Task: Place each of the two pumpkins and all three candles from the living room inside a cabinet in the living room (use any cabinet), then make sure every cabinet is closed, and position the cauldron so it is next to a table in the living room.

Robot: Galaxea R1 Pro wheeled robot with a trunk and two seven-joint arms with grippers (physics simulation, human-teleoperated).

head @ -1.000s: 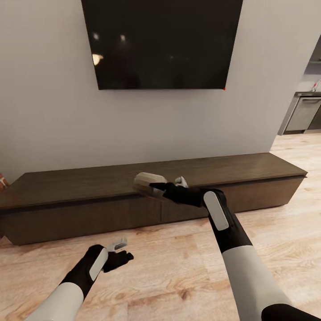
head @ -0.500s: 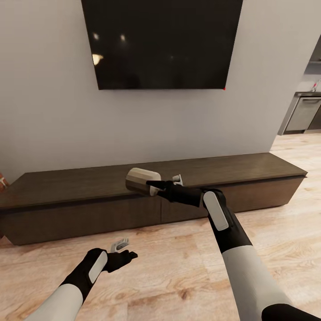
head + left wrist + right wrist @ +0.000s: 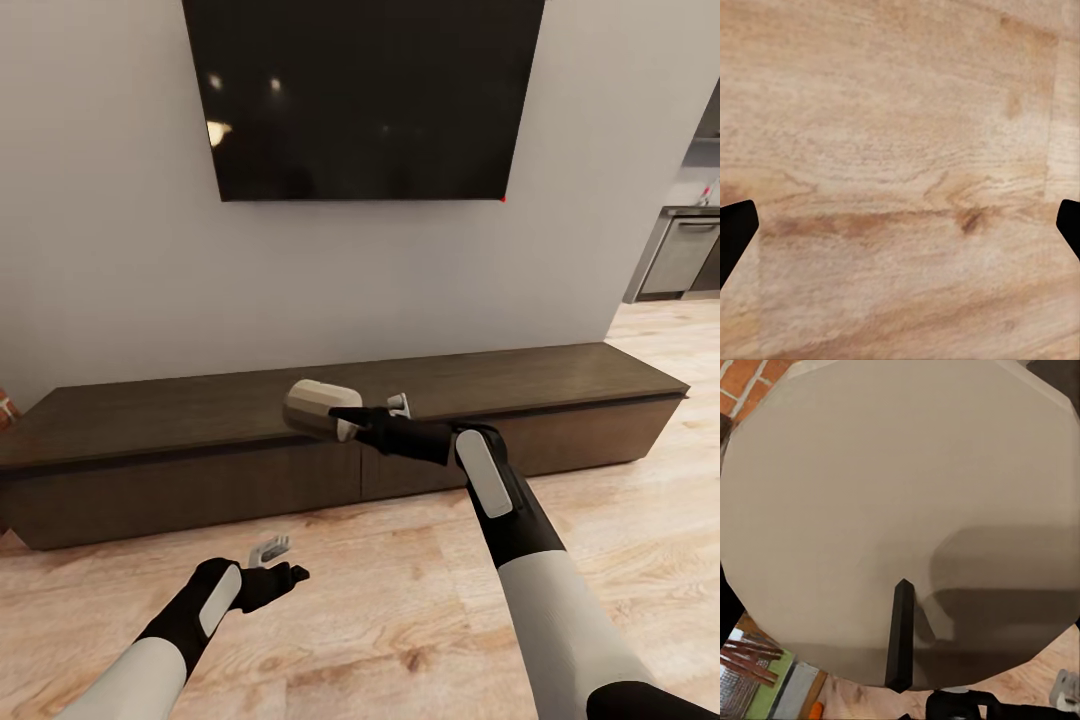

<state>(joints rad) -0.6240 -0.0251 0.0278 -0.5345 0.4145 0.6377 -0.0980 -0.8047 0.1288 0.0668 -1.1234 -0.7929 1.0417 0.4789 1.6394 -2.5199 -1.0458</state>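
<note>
One candle (image 3: 318,408) sat clamped in the right gripper (image 3: 345,420), carried on its side with its long axis running left to right, above the front edge of the cabinet (image 3: 560,375). In the right wrist view its pale end (image 3: 892,510) faced the camera, with a dark wick standing out from it. The cabinet's drawer fronts (image 3: 200,490) lay shut, below and just on the near side of the candle, so a drawer probably needed pulling out before the candle could go in. The left gripper (image 3: 272,562) hung low over the wooden floor (image 3: 400,610), fingers spread wide and holding nothing, farther from those fronts than the loaded right arm, but being empty seemed the likelier one to open a drawer.
</note>
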